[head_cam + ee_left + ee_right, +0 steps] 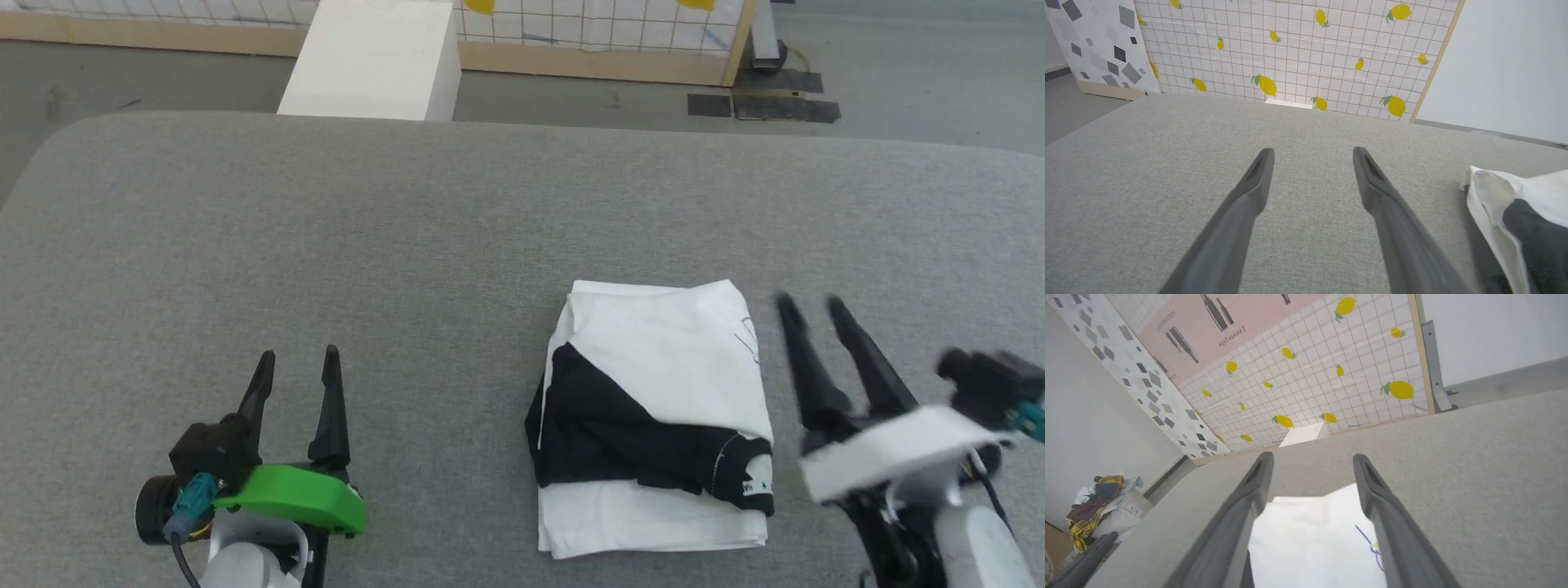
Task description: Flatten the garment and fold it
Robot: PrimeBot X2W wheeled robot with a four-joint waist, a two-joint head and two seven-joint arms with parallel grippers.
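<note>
The garment (pixel 653 416) lies folded into a compact rectangle on the grey table, white with a black sleeve across its lower half. Its edge shows at the right of the left wrist view (pixel 1515 220), and its white top lies between and under my right fingers in the right wrist view (pixel 1310 543). My left gripper (pixel 298 359) is open at the lower left, well apart from the garment, with nothing between its fingers. My right gripper (pixel 812 306) is open just right of the garment, blurred, raised above the table and holding nothing.
The grey table (pixel 408 245) spreads wide on all sides of the garment. A white box (pixel 371 61) stands on the floor beyond the far edge, before a lemon-patterned panel (pixel 1298 53). A pile of clothes (pixel 1098 502) sits off to the left in the right wrist view.
</note>
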